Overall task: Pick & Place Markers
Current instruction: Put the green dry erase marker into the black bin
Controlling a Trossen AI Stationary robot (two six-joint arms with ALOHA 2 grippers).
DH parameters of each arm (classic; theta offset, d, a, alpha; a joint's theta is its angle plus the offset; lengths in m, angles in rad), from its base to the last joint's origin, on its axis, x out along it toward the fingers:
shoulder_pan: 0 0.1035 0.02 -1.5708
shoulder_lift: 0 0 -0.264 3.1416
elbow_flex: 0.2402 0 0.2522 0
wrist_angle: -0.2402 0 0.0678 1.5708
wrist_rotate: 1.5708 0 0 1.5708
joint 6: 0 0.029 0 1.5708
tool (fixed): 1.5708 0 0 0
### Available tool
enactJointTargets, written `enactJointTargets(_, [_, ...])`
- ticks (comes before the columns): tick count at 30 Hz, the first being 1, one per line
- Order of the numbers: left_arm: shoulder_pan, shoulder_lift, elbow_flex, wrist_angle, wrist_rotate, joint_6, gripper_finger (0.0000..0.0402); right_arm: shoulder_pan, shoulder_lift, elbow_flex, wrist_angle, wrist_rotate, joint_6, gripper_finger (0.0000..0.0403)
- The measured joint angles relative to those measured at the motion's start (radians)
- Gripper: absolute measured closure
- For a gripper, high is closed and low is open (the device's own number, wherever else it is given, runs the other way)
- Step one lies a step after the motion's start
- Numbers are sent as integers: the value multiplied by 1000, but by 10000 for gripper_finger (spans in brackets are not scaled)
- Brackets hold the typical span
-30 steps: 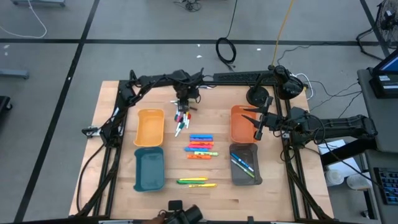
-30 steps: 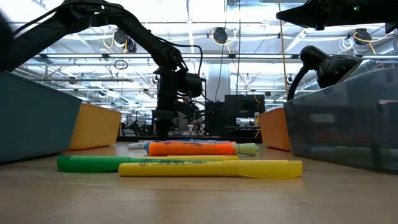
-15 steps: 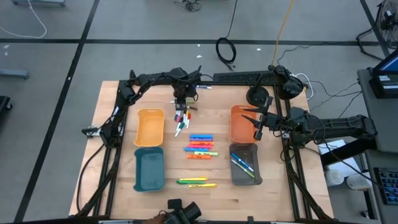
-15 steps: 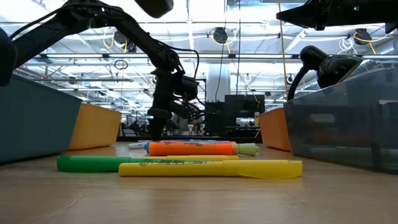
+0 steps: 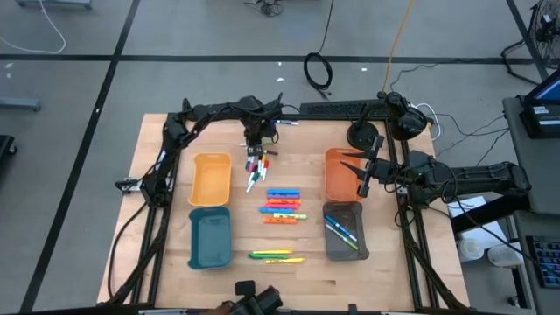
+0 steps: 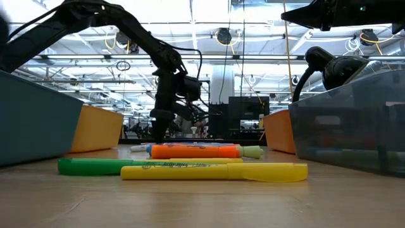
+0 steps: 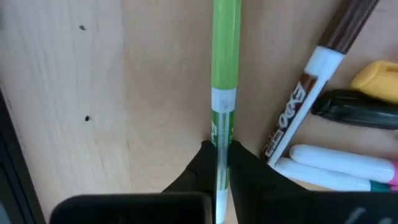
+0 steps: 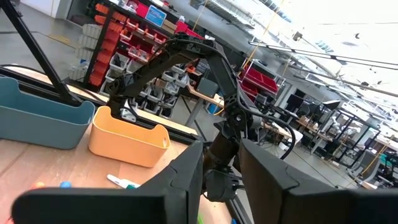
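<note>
A loose heap of thin white markers (image 5: 255, 168) lies on the wooden table's far middle. My left gripper (image 5: 256, 147) points down onto that heap, shut on a green-capped marker (image 7: 224, 56). Beside it lie a brown-capped marker (image 7: 311, 93) and other white ones. Thick highlighters (image 5: 282, 206) lie in a row at the table's middle. A green and a yellow highlighter (image 6: 209, 170) lie nearer the front. My right gripper (image 5: 363, 178) hangs open, high above the right orange tray (image 5: 337, 166), touching nothing. My left gripper pinches the green-capped marker's white barrel (image 7: 221, 127) between its two fingers, a little below the cap. The fingers come from above, pointing down, and lie across the marker. The marker lies flat on the table.
An orange tray (image 5: 210, 179) and a teal tray (image 5: 210, 238) stand on the left. On the right, a grey tray (image 5: 346, 232) with a few markers in it stands in front of the orange one. The highlighters lie between the rows of trays.
My left gripper has stayed over the marker heap and has shut its fingers on the green-capped marker. The marker still lies on the table.
</note>
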Motion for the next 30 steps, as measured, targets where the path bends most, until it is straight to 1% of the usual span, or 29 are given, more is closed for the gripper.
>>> enactJointTargets(3, [-7,-52,7,10,0,-3,382,0,0,0,0,0,8,310])
enactJointTargets(8, [-26,-163,9,22,10,-9,401,0,0,0,0,0,20,310])
enactJointTargets(13, [-58,-297,11,73,95,-48,401,0,0,0,-4,0,29,310])
enactJointTargets(15, [-75,-330,11,70,92,-50,401,2,0,0,-3,0,48,310])
enactJointTargets(17, [-89,-343,11,71,52,-61,393,2,0,0,-4,0,56,310])
enactJointTargets(19, [-90,-344,11,98,21,-119,380,2,0,0,-4,0,56,310])
enactJointTargets(22, [-65,-301,11,147,-5,-177,351,2,0,0,-4,0,56,310])
enactJointTargets(24, [-35,-246,11,165,8,-194,327,2,0,0,-4,0,56,310])
enactJointTargets(26, [4,-182,10,196,54,-223,300,2,0,0,-4,0,56,310])
enactJointTargets(30, [80,-73,10,226,60,-185,246,2,0,0,-5,0,55,310])
